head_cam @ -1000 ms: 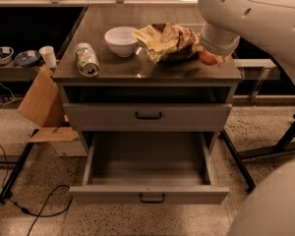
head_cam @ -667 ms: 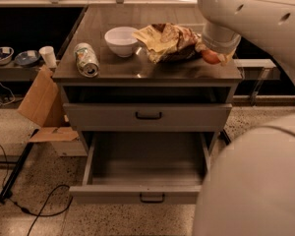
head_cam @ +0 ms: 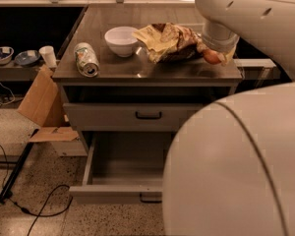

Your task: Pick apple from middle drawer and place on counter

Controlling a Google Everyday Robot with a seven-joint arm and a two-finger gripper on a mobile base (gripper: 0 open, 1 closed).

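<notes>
The apple [head_cam: 211,56], small and red-orange, is at the right end of the dark wood-grain counter [head_cam: 137,71], beside a crumpled snack bag. My gripper [head_cam: 218,53] is right at the apple, mostly hidden under my arm's white wrist, which comes down from the upper right. Whether the apple rests on the counter or hangs just above it, I cannot tell. The middle drawer [head_cam: 119,164] is pulled out below; the part of its floor that shows is bare. My arm's body hides its right side.
A white bowl [head_cam: 122,40], a can lying on its side [head_cam: 86,59] and the yellow-brown snack bag [head_cam: 168,42] are on the counter. The upper drawer front [head_cam: 137,116] is shut. A cardboard box [head_cam: 39,102], floor cables and a black stand leg [head_cam: 14,171] are on the left.
My arm's white body has swung in and now covers the lower right of the view and half the open drawer. The apple and wrist have stayed at nearly the same spot.
</notes>
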